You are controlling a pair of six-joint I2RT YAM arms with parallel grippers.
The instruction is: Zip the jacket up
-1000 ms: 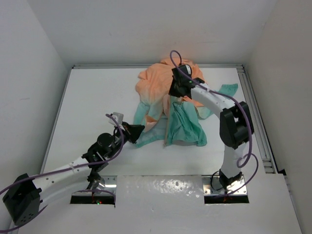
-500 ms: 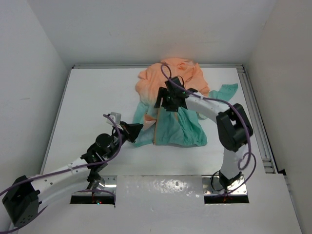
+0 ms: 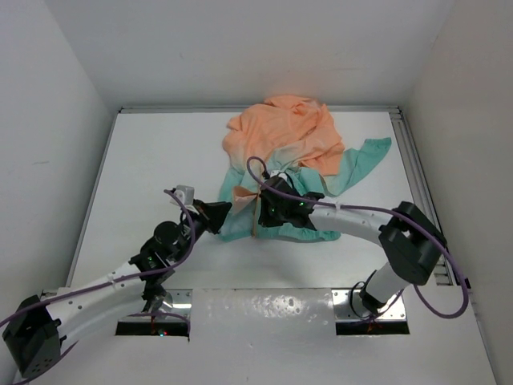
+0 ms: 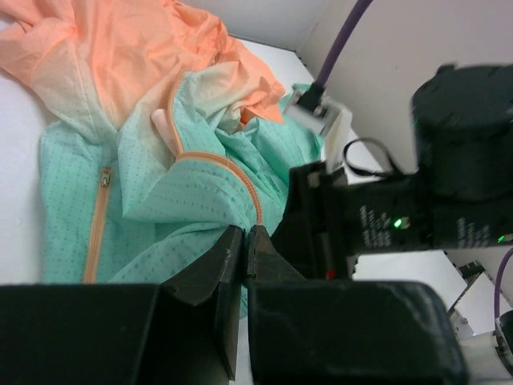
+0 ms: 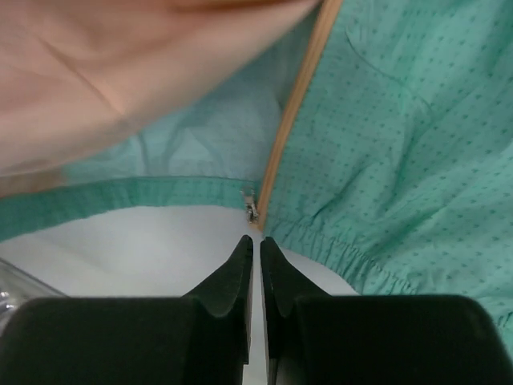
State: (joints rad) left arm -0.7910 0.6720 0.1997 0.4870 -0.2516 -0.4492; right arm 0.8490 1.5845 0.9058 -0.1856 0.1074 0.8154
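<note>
Our right tool [image 5: 256, 241], shut and empty, has swung near to the zipper slider [image 5: 251, 207] of the jacket [image 3: 280, 136] while our left tool [image 4: 244, 233] pinches the hem [image 5: 120, 196], readying the zip.

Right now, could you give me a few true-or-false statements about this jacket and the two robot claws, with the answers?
1. The jacket lies crumpled on the white table. True.
2. Its zipper is blue. False: it is orange.
3. The left gripper is shut on the jacket's teal edge. True.
4. The right gripper is spread wide open. False: its fingers are nearly together, by the zipper's lower end.
</note>
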